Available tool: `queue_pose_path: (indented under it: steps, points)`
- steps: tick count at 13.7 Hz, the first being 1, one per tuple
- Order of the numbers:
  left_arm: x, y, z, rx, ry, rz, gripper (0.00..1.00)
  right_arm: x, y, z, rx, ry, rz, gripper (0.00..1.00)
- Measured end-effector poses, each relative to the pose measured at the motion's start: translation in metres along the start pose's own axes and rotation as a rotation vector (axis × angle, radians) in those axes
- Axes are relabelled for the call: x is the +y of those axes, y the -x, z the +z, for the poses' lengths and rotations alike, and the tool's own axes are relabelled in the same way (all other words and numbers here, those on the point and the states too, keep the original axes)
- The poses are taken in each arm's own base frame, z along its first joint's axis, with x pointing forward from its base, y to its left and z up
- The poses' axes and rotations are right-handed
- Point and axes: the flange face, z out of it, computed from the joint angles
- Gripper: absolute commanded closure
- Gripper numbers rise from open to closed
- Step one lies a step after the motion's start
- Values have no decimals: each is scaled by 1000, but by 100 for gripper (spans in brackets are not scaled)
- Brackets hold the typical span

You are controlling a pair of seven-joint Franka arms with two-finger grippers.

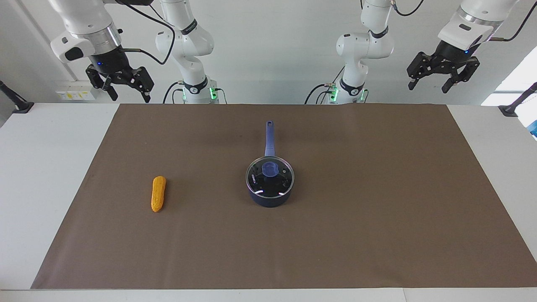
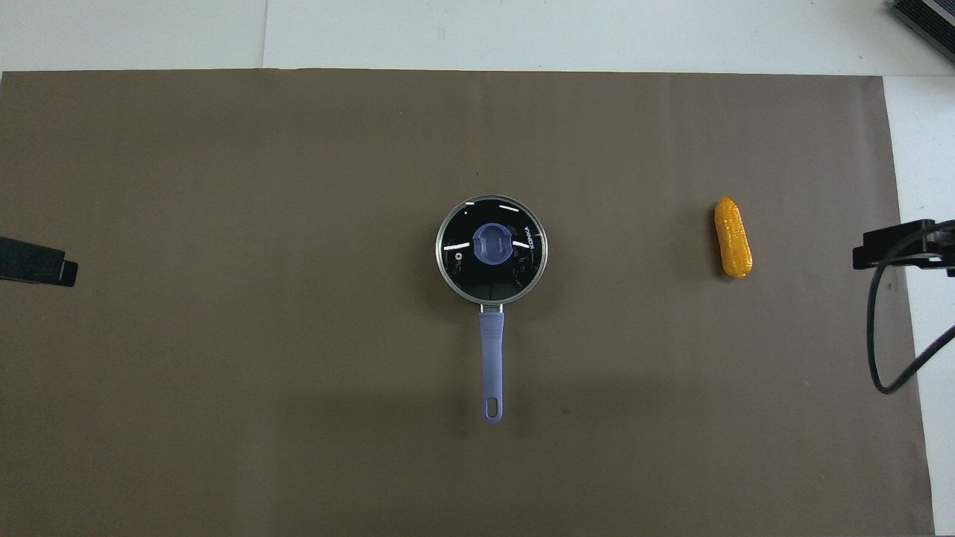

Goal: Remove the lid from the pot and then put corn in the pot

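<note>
The dark blue pot [image 1: 269,198] stands at the middle of the brown mat, its long blue handle [image 1: 269,138] pointing toward the robots. The glass lid [image 1: 277,181] with its blue knob [image 1: 269,169] sits on the pot; it also shows in the overhead view [image 2: 515,261]. The orange-yellow corn [image 1: 158,193] lies on the mat toward the right arm's end, also in the overhead view [image 2: 732,236]. My left gripper [image 1: 428,87] is open, raised over the left arm's end of the table. My right gripper [image 1: 130,96] is open, raised over the right arm's end. Both are far from pot and corn.
The brown mat [image 1: 377,209] covers most of the white table [image 1: 37,167]. A black cable [image 2: 884,335] hangs by the right gripper over the mat's edge. Black clamp stands [image 1: 514,107] sit at the table's corners nearest the robots.
</note>
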Motion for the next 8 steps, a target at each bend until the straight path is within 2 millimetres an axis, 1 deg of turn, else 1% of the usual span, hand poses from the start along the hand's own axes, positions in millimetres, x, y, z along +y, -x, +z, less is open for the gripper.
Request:
queue_pose_path:
  steps: [8]
  points:
    - [5, 0, 0, -1, 0, 10, 0, 1, 0, 0, 0, 0, 2, 0]
